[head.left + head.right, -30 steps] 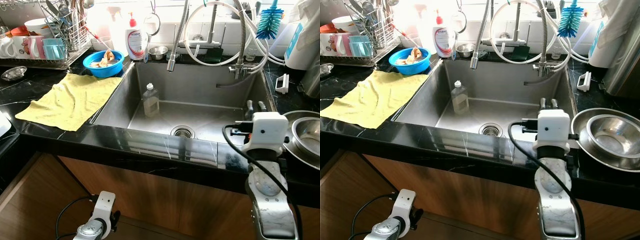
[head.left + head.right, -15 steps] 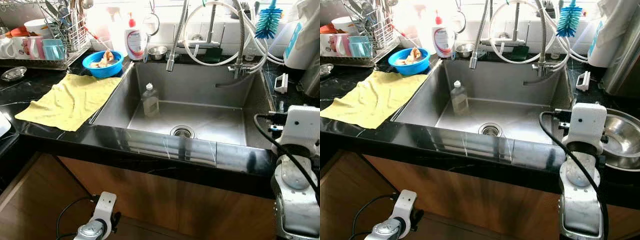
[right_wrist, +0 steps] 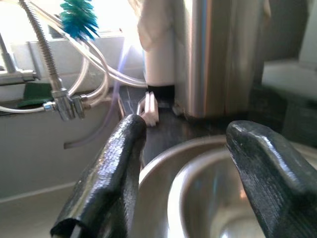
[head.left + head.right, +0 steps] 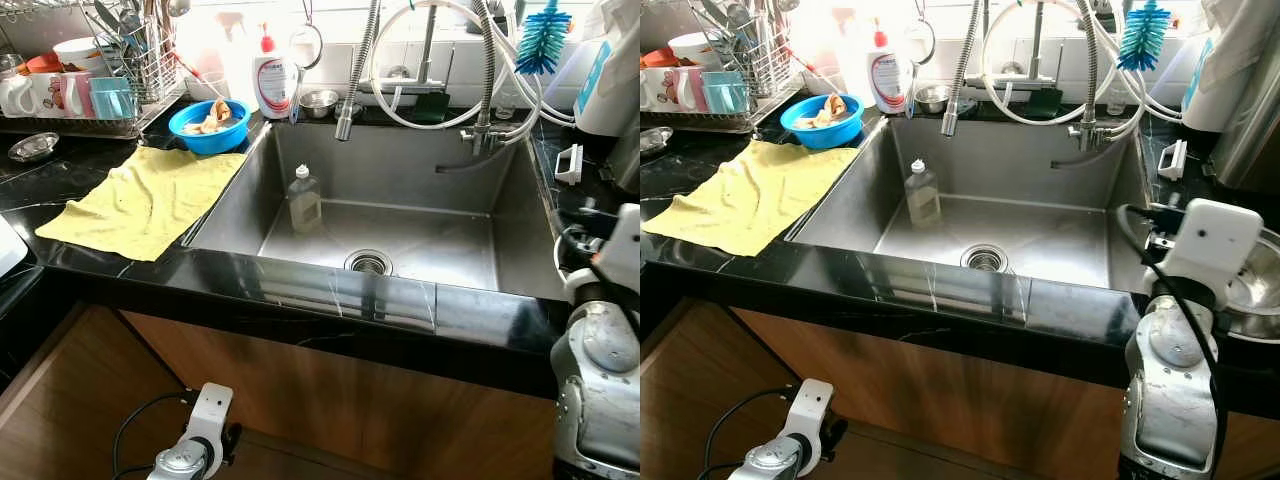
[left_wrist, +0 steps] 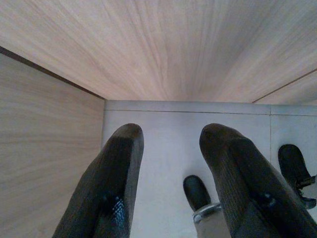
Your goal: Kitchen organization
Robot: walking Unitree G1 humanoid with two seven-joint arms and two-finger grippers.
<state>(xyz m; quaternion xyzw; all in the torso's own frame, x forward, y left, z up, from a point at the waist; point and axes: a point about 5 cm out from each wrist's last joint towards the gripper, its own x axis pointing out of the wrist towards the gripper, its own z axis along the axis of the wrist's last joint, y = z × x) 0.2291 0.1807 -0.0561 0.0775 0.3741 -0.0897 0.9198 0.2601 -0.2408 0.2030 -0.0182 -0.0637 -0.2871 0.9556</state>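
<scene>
Stacked steel bowls (image 4: 1252, 285) sit on the black counter right of the sink (image 4: 940, 290). My right gripper (image 3: 183, 163) is open just above them, one finger (image 3: 114, 168) outside the rims and the other over the inner bowl (image 3: 208, 203); from the head its white wrist housing (image 4: 1210, 240) hides the fingers. A clear bottle (image 4: 303, 199) stands in the sink basin. Low in front of the wooden cabinet hangs my left arm (image 4: 195, 450), its gripper (image 5: 168, 144) open over the pale floor.
A yellow cloth (image 4: 145, 200), a blue bowl (image 4: 208, 127) of scraps and a dish rack (image 4: 90, 90) fill the left counter. Soap bottle (image 4: 272, 80), small steel bowl (image 4: 318, 101), hoses and taps (image 4: 470, 90) line the back. A tall steel vessel (image 3: 218, 54) stands behind the bowls.
My right arm has swung right, from the sink's front right corner to over the steel bowls. The left arm has stayed put.
</scene>
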